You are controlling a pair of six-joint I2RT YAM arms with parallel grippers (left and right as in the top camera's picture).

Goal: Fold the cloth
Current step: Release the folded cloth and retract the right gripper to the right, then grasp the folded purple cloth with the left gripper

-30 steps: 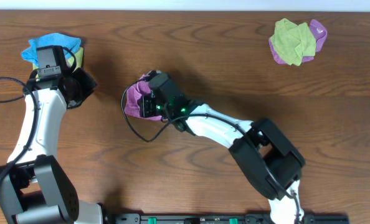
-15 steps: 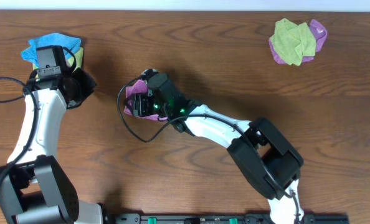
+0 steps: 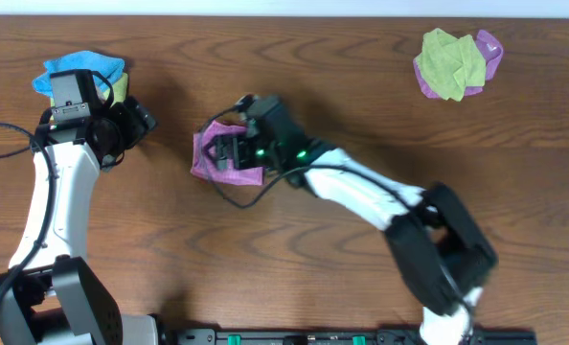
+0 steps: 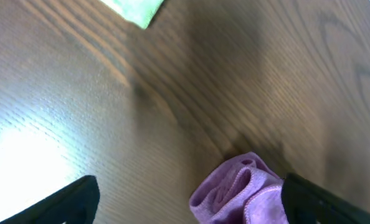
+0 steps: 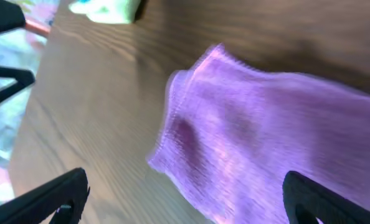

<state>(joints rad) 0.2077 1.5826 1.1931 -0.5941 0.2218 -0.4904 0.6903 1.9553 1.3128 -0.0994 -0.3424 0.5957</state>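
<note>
Right gripper [image 3: 225, 153] is released: in the right wrist view its two fingers stand wide apart at the lower corners, with the cloth [image 5: 260, 130] spread on the wood between them. That view is blurred, so whether the fingertips touch the fabric cannot be determined. Left gripper [image 4: 191, 185] is likewise released, its fingers wide apart and only bare table and part of the cloth showing between them; it sits near the left rear corner, well apart from the cloth. From overhead, the cloth lies left of centre on the table, partly covered by the right gripper, with purple fabric showing to the left of and below the fingers. The left wrist view shows its near end bunched into soft rolls. Behind the left arm a blue cloth [image 3: 74, 69] lies touching a lime-green cloth [image 3: 120, 88]. At the right rear corner, a second lime-green cloth [image 3: 445, 62] rests crumpled on a purple cloth [image 3: 489, 46].
</note>
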